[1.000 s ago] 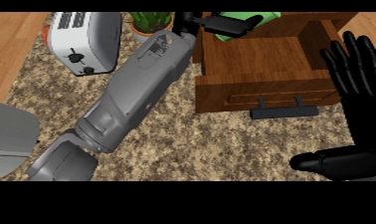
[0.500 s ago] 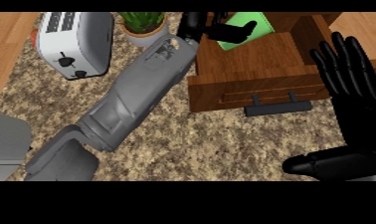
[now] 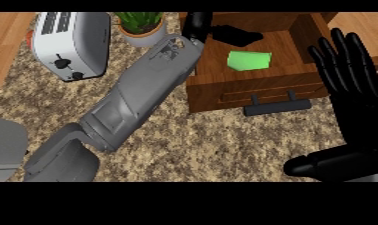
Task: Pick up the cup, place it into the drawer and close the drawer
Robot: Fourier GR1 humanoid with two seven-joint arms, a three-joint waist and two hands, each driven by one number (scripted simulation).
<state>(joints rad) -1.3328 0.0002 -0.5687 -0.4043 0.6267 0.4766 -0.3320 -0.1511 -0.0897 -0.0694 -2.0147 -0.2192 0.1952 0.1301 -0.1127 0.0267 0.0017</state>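
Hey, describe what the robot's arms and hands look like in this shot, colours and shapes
Both forearms are grey with blocky, panelled casings. The left forearm is a long angular shell with a round cut-out pattern near the wrist. Each ends in a glossy black robot hand: the left robot hand is slim and dark, the right robot hand has long, segmented fingers and a thick black thumb. No cables or sleeves show.

You had even, fairly bright light from overhead, with no glare. The left forearm (image 3: 140,99) cast a soft shadow on the counter (image 3: 221,144) along its right side. The drawer (image 3: 258,69) interior was dimmer near its back edge, where the black left hand (image 3: 214,31) lost detail. Nothing was blurred or warped.
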